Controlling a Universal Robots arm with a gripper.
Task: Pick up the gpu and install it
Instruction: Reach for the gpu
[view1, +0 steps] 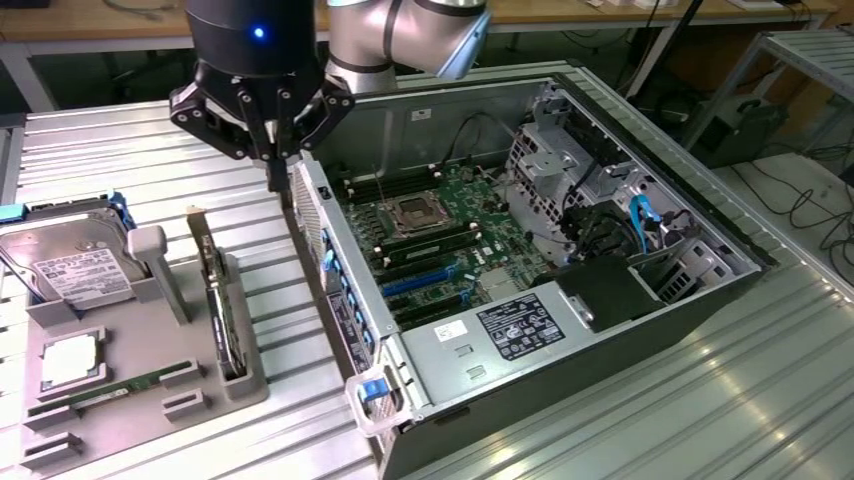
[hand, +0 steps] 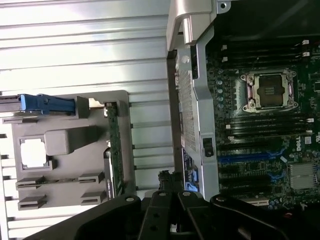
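Grey tray (view1: 240, 385) holds gpu (view1: 214, 300), upright in slot, not picked up yet. My pincer (view1: 278, 182) pinched together, empty, beside computer case (view1: 561, 410) edge. Install not done.

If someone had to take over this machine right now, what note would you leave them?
The gripper has its fingers shut on nothing. It hangs by the rear edge of the open computer case, between case and tray.
The gpu stands on edge in the grey tray, untouched.
Done: nothing that shows.
Left: the gpu is not picked up and not in the case.
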